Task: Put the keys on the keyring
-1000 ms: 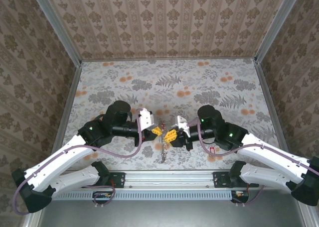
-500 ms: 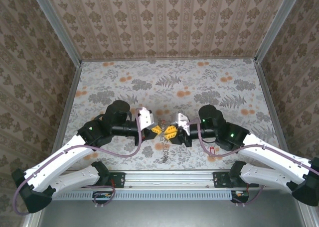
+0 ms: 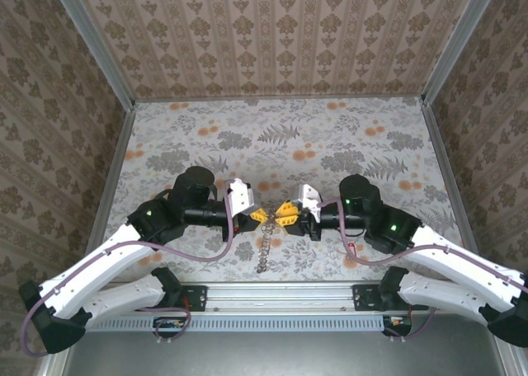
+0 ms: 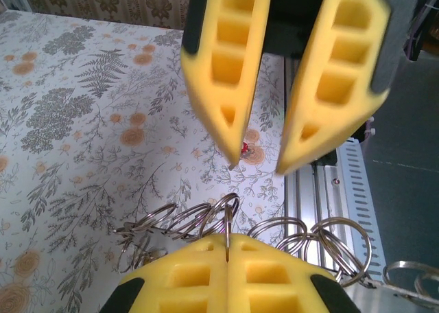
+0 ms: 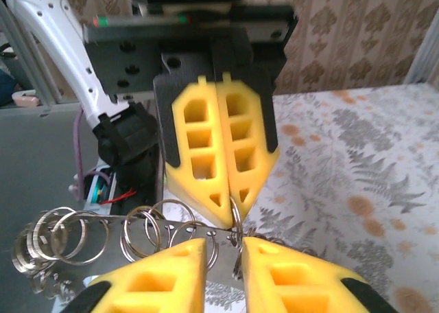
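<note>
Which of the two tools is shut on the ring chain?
The left tool: its yellow jaws are pressed together, pinching the ring chain. The right tool facing it has a clear gap between its jaws.

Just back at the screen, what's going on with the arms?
The left gripper is shut on one ring of a chain of metal rings, holding it up near the front middle of the table while the rest hangs. The right gripper faces it tip to tip, jaws slightly apart, close to that ring. A small red piece, likely the red key, lies by the right arm.
</note>
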`<state>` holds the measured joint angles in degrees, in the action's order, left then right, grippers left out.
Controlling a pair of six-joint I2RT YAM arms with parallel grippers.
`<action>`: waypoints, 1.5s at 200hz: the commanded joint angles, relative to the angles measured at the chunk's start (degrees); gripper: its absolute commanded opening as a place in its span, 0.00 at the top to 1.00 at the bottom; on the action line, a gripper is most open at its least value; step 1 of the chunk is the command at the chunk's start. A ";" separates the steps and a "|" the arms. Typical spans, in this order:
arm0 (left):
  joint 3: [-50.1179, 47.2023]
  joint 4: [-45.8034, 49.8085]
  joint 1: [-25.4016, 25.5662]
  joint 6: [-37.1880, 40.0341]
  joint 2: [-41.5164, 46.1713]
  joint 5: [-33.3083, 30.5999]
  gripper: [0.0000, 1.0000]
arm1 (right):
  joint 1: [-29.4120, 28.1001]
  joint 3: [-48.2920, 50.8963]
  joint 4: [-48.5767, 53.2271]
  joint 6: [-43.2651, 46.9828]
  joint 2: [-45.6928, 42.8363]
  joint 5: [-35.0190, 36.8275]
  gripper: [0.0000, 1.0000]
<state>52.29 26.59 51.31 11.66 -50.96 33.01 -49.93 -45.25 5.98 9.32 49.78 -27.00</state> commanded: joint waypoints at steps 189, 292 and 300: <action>2.06 -3.47 0.56 1.01 -0.28 3.37 1.00 | -0.65 0.67 -5.45 3.69 3.40 -2.86 1.00; -1.09 -12.06 0.20 -1.91 2.10 8.81 1.00 | -0.69 11.28 -28.25 -6.45 -0.44 -6.28 1.00; -1.25 -12.49 0.18 -1.95 2.31 9.05 1.00 | -0.69 11.41 -28.40 -6.60 -0.44 -6.15 1.00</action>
<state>51.57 20.56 51.59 10.72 -49.69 38.81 -50.15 -34.35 -16.58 4.80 49.39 -30.72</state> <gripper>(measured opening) 0.060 0.066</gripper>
